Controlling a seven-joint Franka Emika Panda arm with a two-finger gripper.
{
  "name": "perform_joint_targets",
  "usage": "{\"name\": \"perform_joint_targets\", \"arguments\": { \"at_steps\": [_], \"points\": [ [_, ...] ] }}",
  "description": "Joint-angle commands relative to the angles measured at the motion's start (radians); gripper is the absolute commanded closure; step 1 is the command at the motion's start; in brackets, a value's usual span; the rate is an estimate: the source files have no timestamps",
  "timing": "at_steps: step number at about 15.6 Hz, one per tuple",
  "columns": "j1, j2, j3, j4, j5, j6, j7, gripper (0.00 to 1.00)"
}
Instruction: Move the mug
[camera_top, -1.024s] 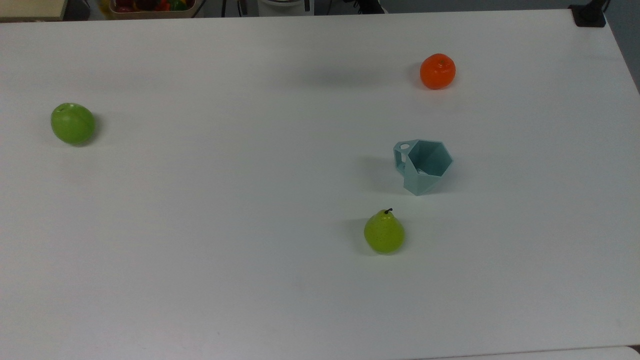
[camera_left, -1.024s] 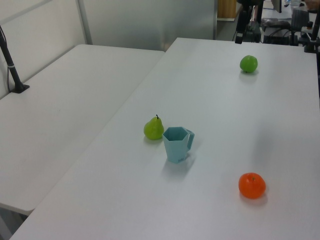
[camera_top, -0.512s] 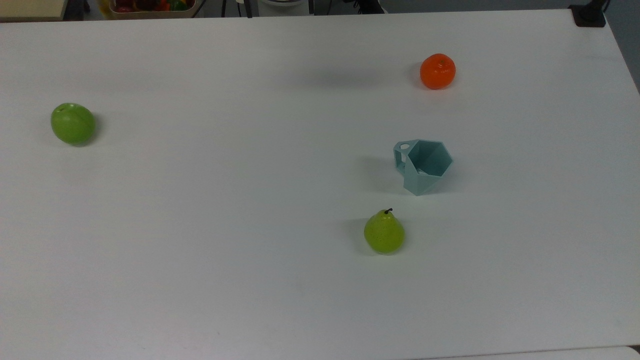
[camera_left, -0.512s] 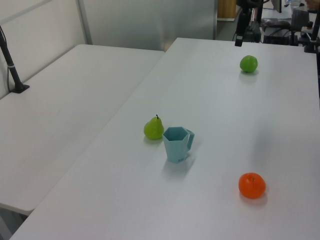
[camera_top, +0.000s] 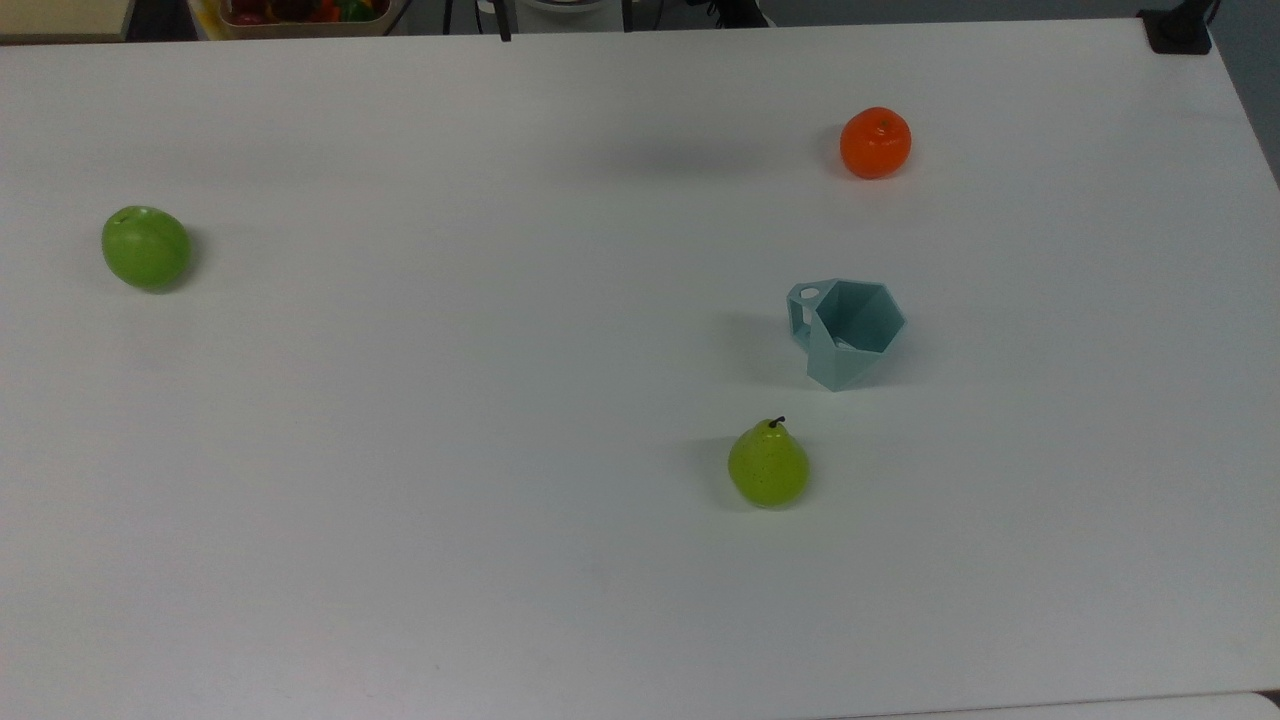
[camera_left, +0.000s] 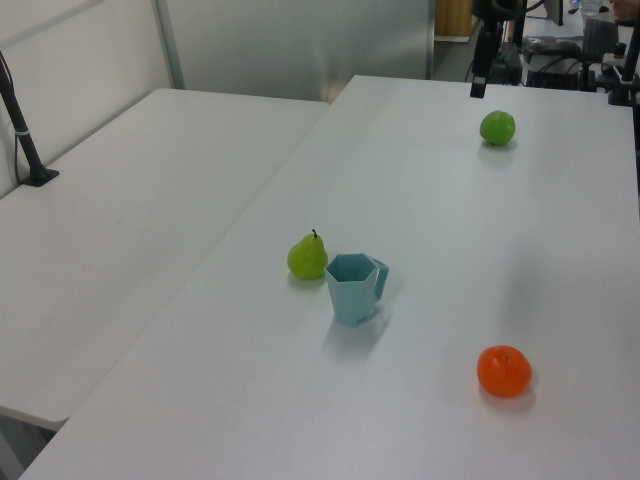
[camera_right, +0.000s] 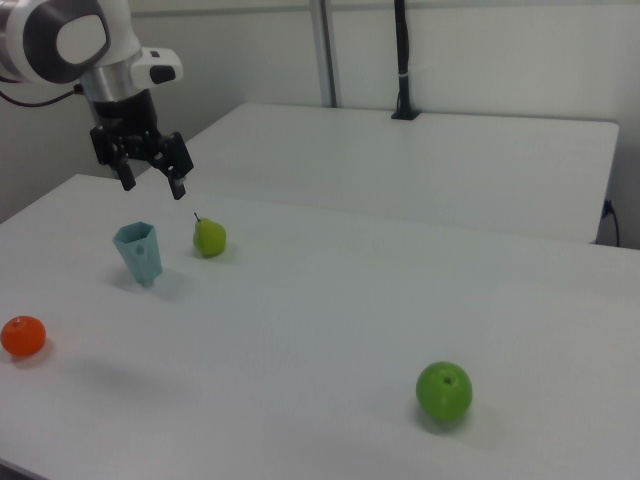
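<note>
Nearest the top view's front edge of the counter (camera_top: 400, 560) stood the pear (camera_top: 767, 466); just beyond it the mug (camera_top: 847, 331) stood upright, nearer the top view's right edge, handle toward the far left. Beyond again lay the orange (camera_top: 875, 142) near the far edge, and the green apple (camera_top: 145, 247) sat well apart by the left edge. The gripper (camera_right: 150, 172) hung in the air, fingers (camera_right: 176, 184) spread apart and holding nothing. The faceted, tapered wall could slip between them or tip, and a sideways shove might knock the pear. Inside, the mug looked empty.
</note>
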Motion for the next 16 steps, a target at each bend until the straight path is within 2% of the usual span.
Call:
{"name": "perform_joint_targets", "arguments": {
  "at_steps": [1, 5, 7, 10, 13, 14, 16],
  "points": [
    [0.009, -0.012, 0.033, -0.041, 0.022, 0.007, -0.021, 0.00],
    [0.009, -0.001, 0.039, -0.050, 0.022, 0.009, -0.053, 0.00],
    [0.009, 0.026, 0.065, -0.041, 0.022, 0.015, -0.104, 0.00],
    [0.012, 0.132, 0.100, 0.030, 0.022, 0.051, -0.110, 0.00],
    [0.053, 0.192, 0.107, 0.047, 0.015, 0.166, -0.104, 0.00],
    [0.070, 0.207, 0.108, 0.044, 0.007, 0.214, -0.104, 0.04],
    [0.085, 0.238, 0.108, 0.041, 0.005, 0.271, -0.113, 0.04]
  ]
}}
